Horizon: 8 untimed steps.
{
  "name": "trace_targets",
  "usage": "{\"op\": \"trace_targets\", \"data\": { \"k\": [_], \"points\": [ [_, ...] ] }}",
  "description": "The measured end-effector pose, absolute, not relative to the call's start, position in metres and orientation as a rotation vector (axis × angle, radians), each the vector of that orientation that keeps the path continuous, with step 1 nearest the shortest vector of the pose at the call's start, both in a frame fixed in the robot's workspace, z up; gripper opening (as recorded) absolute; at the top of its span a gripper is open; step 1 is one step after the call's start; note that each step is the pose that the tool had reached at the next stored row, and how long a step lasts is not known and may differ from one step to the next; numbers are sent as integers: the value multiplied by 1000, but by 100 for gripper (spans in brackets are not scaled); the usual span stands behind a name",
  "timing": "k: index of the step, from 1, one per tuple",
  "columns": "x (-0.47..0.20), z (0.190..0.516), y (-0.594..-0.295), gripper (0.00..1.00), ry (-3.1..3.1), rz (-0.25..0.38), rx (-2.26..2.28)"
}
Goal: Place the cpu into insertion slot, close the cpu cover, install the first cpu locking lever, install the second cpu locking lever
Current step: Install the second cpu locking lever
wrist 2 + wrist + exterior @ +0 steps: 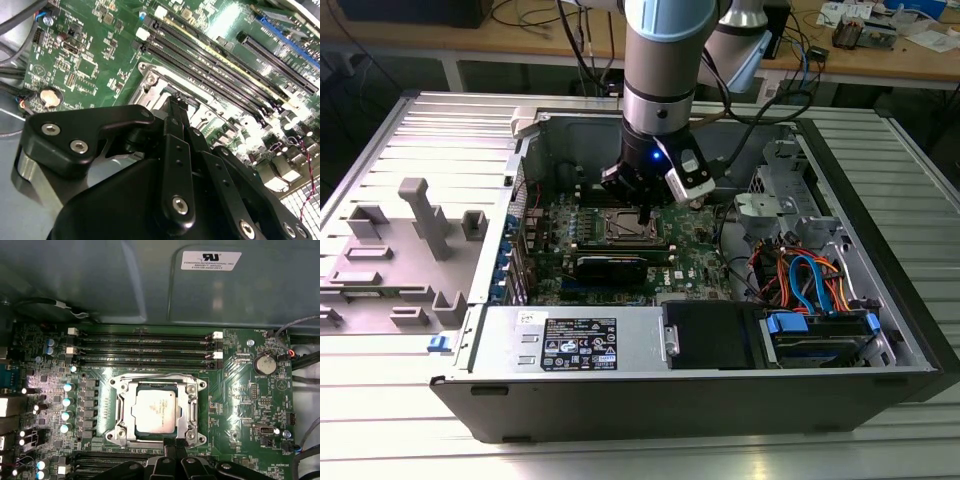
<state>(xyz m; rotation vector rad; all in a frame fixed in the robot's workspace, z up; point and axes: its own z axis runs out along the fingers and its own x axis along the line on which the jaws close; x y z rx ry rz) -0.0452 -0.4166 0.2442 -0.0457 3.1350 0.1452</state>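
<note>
"Where's the chip?"

"The cpu (156, 411) sits in the insertion slot (125, 415), the cpu cover (192, 405) framing it. The gripper (171, 444), fingers pinched together on nothing, hovers at the socket's edge. I'd press squarely, gently."

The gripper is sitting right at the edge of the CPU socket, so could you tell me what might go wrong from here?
The gripper has its fingertips together at the rim of the cpu cover, which lies over the cpu. A sideways slip could scrape the chip's metal top.

Memory slots and small capacitors crowd the socket, so a wide swing might strike them.

Loose cables lie near the arm in the exterior view and might snag.
</note>
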Motion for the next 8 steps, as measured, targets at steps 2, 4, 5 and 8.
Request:
{"op": "trace_targets", "data": {
  "k": [2,4,5,8],
  "points": [
    [-54,244,-429,11,3135,150,-46],
    [-61,244,-437,11,3134,154,-46],
    [-64,243,-438,11,3134,159,-46],
    [-67,242,-439,11,3132,187,-46]
  ]
}}
